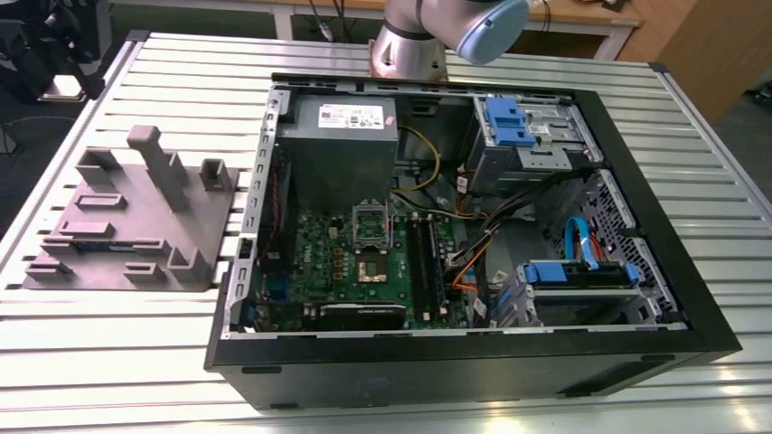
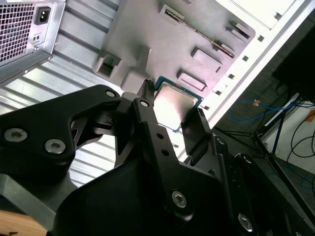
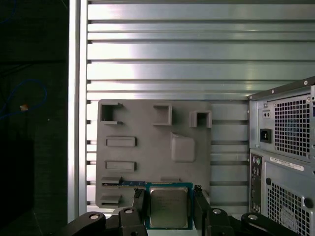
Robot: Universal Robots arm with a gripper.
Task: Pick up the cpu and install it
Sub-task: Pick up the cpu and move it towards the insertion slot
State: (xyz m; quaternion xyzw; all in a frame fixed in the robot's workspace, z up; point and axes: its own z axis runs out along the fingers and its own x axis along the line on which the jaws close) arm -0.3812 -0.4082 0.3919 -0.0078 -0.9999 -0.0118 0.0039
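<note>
- Exterior view: the open computer case lies on the slatted table, with the grey fixture block beside it on the exterior view's left. The socket sits about midway on the green board, well apart from that block. The arm stands behind the case.
- Second wrist view: the gripper has its fingers drawn most of the way in, pinching the cpu by two opposite edges. To us the chip looks lifted off the fixture block, metal top facing up.
- First wrist view: same story from above. The chip sits between the two black fingers, over one edge of the block, with the rear of the case off to one side.
- What we'd worry about: it's a thin-edge pinch, so a jolt on the way across could let the chip slide or tip in the grip. If it reaches the socket tilted or turned the wrong way, it won't seat and could mash the contacts. The loose cables just beside the socket could also snag a finger.
</note>
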